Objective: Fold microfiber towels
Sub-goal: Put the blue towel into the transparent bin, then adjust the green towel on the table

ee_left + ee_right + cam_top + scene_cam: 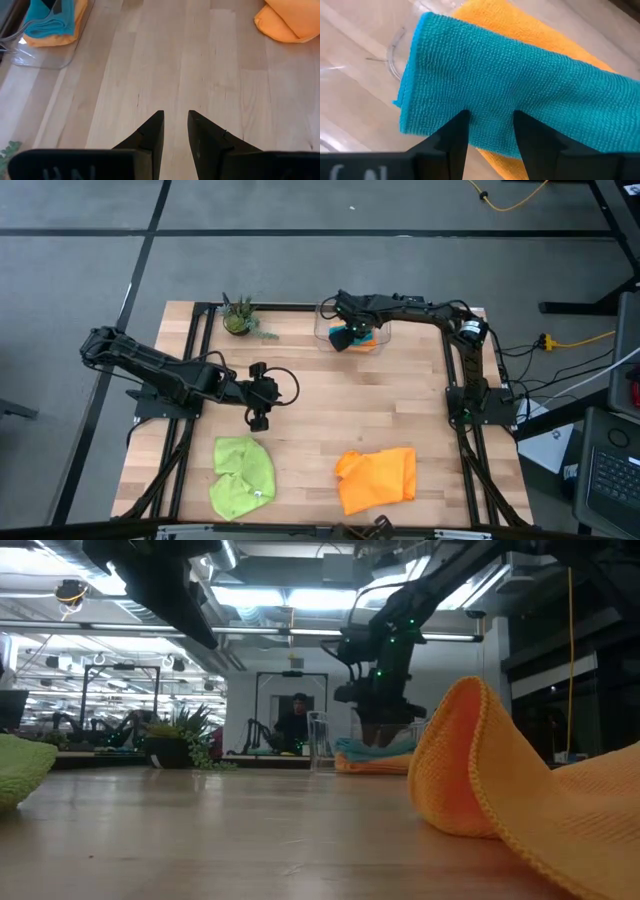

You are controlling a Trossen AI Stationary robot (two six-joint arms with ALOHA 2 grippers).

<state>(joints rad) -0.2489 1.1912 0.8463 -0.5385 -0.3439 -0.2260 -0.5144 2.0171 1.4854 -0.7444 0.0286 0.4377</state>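
Observation:
A teal towel (510, 85), folded, lies on a folded orange towel (490, 15) inside the clear plastic bin (325, 320) at the table's far edge. My right gripper (490, 117) is open in the bin, its fingertips at the teal towel's top. A rumpled lime green towel (243, 475) lies at the near left. A rumpled orange towel (378, 477) lies at the near right, one part humped up in the low view (520, 780). My left gripper (175, 117) is narrowly open and empty over bare wood left of centre (262, 395). My right gripper comes at the teal towel from above, slanting, with its two fingertips (462, 120) spread over the upper layer near the towel's long edge (490, 107). I cannot tell whether they touch the cloth. The towel lies flat on the orange one.
A small potted plant (238, 318) stands at the far left of the table, beside the bin. Bare wood lies between the bin and the two near towels. A person (298, 722) sits in the room beyond the table.

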